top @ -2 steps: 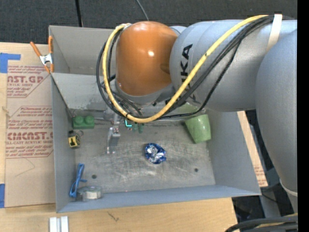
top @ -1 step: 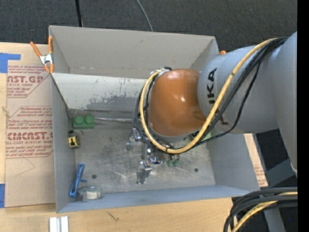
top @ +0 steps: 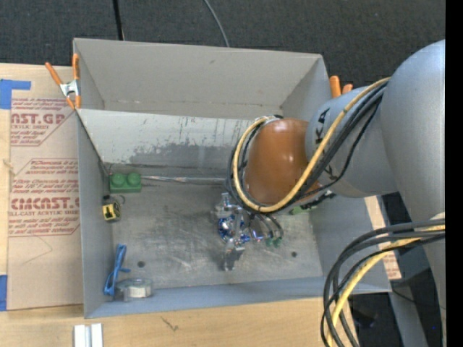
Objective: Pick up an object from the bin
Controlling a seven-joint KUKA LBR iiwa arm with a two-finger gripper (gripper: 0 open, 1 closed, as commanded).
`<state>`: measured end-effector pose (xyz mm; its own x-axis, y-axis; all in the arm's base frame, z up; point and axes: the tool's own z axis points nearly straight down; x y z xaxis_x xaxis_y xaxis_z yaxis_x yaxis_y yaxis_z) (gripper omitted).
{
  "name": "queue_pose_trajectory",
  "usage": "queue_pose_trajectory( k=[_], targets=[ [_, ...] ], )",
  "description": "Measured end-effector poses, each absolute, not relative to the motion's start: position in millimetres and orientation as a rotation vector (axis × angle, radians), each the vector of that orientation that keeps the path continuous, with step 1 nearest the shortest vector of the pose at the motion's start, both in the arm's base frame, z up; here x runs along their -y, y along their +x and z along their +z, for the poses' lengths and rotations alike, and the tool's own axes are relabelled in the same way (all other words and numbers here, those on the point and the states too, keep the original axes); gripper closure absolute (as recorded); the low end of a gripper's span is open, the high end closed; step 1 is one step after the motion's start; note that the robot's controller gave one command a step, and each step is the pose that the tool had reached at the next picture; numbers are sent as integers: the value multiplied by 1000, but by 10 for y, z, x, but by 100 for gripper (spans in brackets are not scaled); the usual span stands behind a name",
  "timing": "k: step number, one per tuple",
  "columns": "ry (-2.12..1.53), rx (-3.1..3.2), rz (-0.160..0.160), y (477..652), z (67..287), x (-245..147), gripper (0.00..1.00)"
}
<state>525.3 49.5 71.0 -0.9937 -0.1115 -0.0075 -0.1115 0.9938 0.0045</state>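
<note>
Small blue piece (top: pixel 226 227) sits right of centre on the bin (top: pixel 181 143) floor, against the gripper (top: pixel 231 253); apart or clamped, can't tell. Risk: a loose hold drops it on lifting.

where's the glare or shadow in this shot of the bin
Camera view: lighting is even, with the grey metal bin's back wall brightest; in the same view a soft sheen sits on the arm's rounded orange cover, and the green plastic block by the left wall casts only a faint shadow.
</note>
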Motion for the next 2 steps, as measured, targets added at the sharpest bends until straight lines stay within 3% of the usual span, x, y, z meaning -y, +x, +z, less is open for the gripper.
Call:
queue_pose_trajectory(
  k=[1,2],
  targets=[
    [-844,-3011,-2,4945,730,359,0],
    [-847,-3014,0,4940,731,352,100]
  ],
)
